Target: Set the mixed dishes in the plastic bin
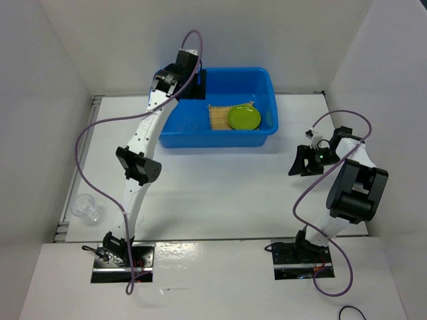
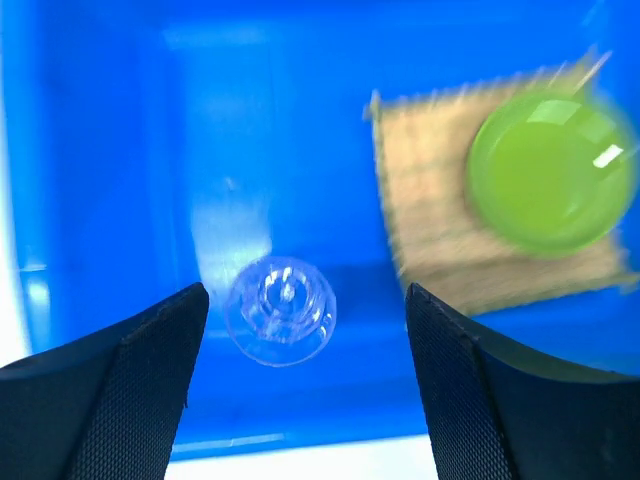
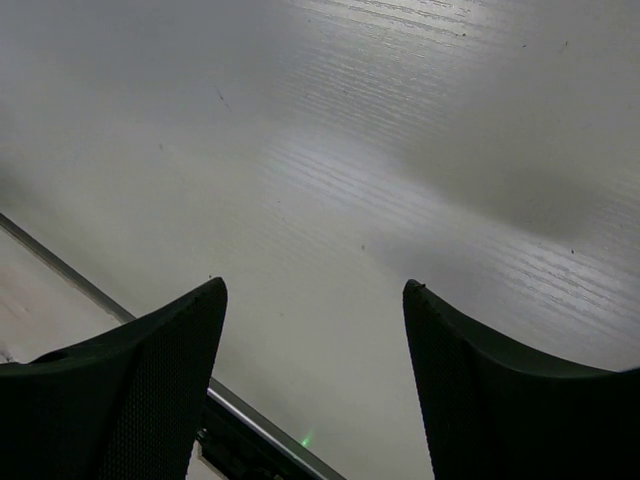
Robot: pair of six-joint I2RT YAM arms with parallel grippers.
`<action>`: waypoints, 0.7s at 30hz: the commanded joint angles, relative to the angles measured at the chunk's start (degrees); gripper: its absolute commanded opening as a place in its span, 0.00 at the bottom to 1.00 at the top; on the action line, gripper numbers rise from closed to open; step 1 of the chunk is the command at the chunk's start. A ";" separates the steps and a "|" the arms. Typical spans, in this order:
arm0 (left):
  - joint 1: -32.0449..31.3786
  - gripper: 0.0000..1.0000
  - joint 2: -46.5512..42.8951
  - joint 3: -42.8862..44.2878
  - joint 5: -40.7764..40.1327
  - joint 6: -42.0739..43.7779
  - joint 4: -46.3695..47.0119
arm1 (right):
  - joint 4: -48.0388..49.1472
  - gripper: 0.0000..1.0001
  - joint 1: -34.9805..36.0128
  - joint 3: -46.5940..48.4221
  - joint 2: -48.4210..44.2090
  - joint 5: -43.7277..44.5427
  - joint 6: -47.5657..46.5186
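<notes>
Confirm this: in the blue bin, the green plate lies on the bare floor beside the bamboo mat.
Not right. The green plate lies on top of the bamboo mat, inside the blue bin, as the left wrist view shows.

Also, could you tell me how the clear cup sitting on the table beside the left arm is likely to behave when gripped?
The clear cup looks small and thin-walled, so it is probably light and might deform under a hard pinch. Its glossy, see-through wall suggests a smooth surface that may slip in a grip. Being round, it could skid or roll if nudged sideways.
</notes>
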 commanded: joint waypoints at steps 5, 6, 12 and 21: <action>-9.76 0.98 -11.38 7.36 -32.35 -8.83 -9.98 | -1.89 0.76 -1.01 2.28 1.60 -1.66 -1.95; -10.74 1.00 -17.14 0.54 -34.97 -12.23 -9.98 | -1.89 0.76 -1.62 2.28 1.61 -2.18 -1.95; -7.09 1.00 -45.95 -56.80 -40.47 -35.81 -7.18 | -2.95 0.76 -2.15 2.28 1.61 -3.42 -3.80; 15.49 1.00 -68.61 -93.74 -29.81 -37.32 7.94 | -4.18 0.78 -2.68 2.28 1.61 -4.56 -5.82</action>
